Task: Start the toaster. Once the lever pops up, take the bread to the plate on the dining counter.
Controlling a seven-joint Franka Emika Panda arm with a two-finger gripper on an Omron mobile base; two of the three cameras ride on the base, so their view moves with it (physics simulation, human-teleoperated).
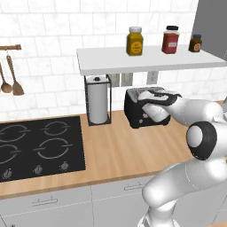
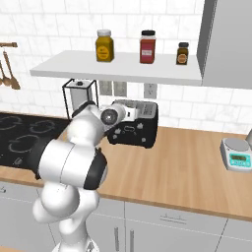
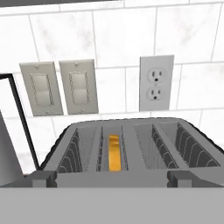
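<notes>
The end effector is hovering just above the toaster, open and holding nothing; the bread is sitting in a slot at 12 o'clock.

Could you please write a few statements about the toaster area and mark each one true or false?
1. The bread sits down inside a toaster slot. True.
2. The end effector holds the bread above the toaster. False: the slice is in the slot, ungripped.
3. Three jars stand on the shelf above the counter. True.
4. The paper towel roll stands on the toaster's right in the left base view. False: it stands on its left.
5. A wall outlet is behind the toaster. True.
</notes>
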